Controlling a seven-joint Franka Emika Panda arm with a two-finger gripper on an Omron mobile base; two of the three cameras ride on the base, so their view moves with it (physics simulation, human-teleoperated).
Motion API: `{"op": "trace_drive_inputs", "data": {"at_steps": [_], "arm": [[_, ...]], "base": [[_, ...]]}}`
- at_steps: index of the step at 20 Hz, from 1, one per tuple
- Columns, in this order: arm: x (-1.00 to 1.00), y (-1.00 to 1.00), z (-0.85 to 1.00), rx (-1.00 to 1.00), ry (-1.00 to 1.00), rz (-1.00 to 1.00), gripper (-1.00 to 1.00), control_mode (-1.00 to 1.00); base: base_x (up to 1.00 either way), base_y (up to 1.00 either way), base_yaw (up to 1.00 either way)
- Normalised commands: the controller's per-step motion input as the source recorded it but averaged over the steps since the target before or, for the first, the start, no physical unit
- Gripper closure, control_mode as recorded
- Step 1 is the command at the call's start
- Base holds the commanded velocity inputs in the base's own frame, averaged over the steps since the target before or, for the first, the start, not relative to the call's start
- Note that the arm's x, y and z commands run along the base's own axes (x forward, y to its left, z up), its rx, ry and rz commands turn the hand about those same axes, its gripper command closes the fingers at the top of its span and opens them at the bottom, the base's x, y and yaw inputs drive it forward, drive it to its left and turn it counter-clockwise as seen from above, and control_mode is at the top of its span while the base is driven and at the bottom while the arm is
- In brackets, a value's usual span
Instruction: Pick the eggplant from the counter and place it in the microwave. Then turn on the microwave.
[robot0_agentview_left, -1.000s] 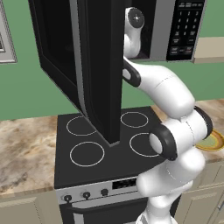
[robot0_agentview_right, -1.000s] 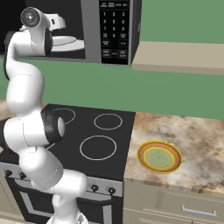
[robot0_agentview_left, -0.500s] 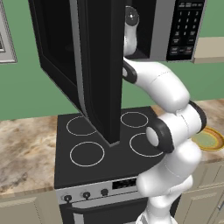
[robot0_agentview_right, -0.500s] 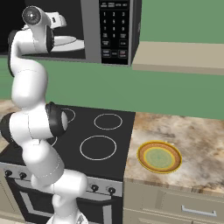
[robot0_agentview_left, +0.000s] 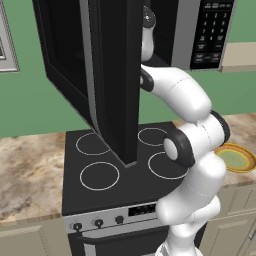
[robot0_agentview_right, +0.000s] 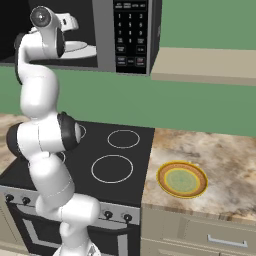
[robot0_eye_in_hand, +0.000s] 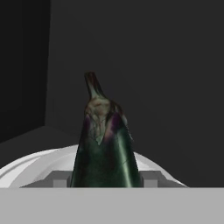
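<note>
elbow swung higher, fingers (robot0_eye_in_hand: 106, 183) clamped on glossy tapered eggplant (robot0_eye_in_hand: 105, 148), inside dark microwave (robot0_agentview_right: 127, 35), over white turntable (robot0_eye_in_hand: 26, 168)

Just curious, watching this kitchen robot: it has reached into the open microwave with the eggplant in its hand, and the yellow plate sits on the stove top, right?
Nearly. The yellow plate sits on the stone counter beside the stove top, as the right base view shows. The rest holds: the hand holds the eggplant inside the open microwave.

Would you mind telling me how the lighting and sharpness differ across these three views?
Hand view: dim inside the microwave, walls near black, yet the eggplant stays sharp with a soft sheen. Left base view: evenly lit, and the open door is a flat dark slab. Right base view: bright and crisp, with the plate and counter clear, no glare.
</note>
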Motion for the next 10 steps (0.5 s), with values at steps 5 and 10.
{"op": "trace_drive_inputs", "data": {"at_steps": [5, 10], "arm": [[0.12, 0.03, -0.01, 0.0, 0.0, 0.0, 1.0, -1.0], [0.11, 0.02, -0.04, 0.0, 0.0, 0.0, 1.0, -1.0]], "base": [[0.0, 0.0, 0.0], [0.0, 0.0, 0.0]]}}
